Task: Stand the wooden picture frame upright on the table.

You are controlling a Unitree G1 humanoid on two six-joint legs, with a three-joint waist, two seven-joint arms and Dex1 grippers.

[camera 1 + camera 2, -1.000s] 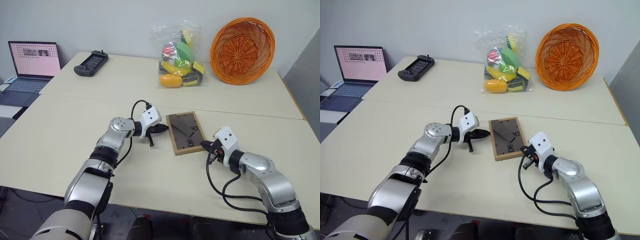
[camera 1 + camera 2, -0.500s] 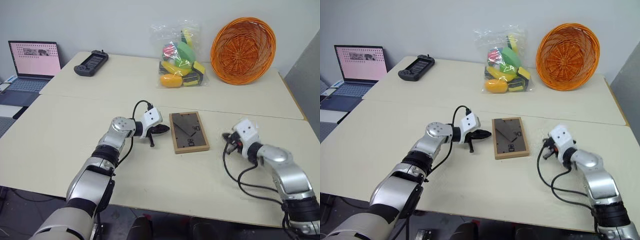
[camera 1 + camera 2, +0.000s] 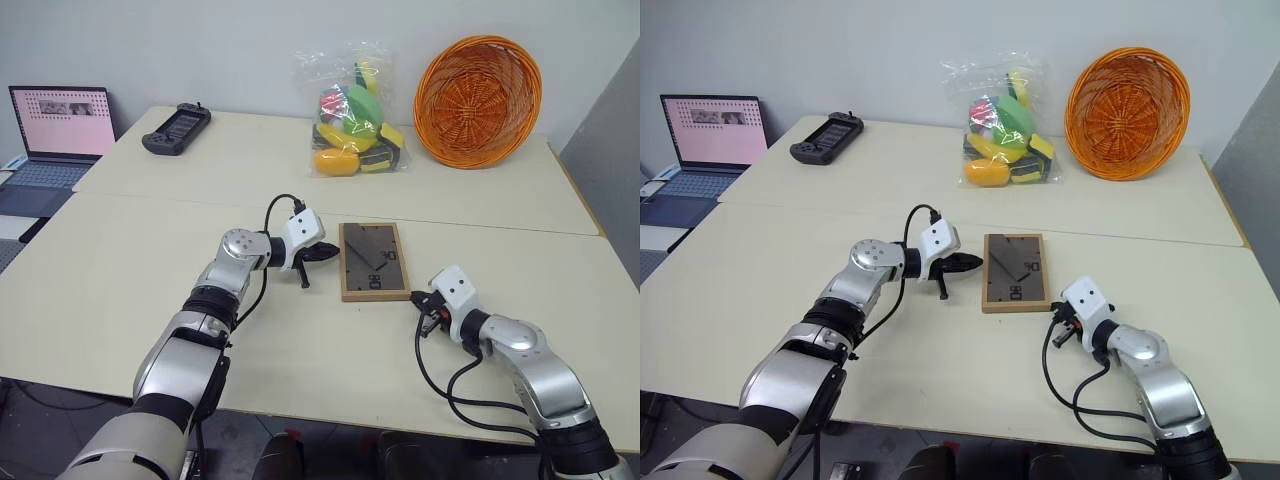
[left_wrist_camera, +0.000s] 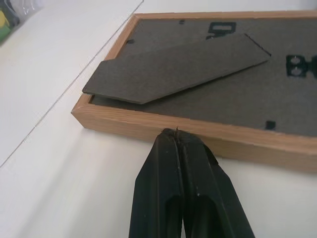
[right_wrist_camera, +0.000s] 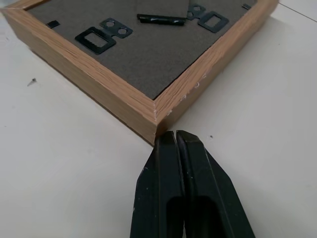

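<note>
The picture frame (image 3: pixel 374 261) is seen lying flat, face down, on the worktop (image 3: pixel 120 260), well in front of the bag of toys (image 3: pixel 349 124) and the orange basket (image 3: pixel 478 87). Its dark grey back is turned upward, and the stand flap (image 4: pixel 173 67) is lifted slightly off the back at its free end. Nothing of the standing-up is judged to be done yet: the frame has still to be raised onto an edge and propped on its flap.

The left end effector (image 3: pixel 321 251) is clenched, with nothing held between its fingers; its tip is placed against, or just short of, the frame's left wooden edge, below the free end of the flap. The right end effector (image 3: pixel 421 299) is likewise clenched and empty, its tip set at the frame's near right corner, seemingly touching it, though contact cannot be confirmed.
</note>
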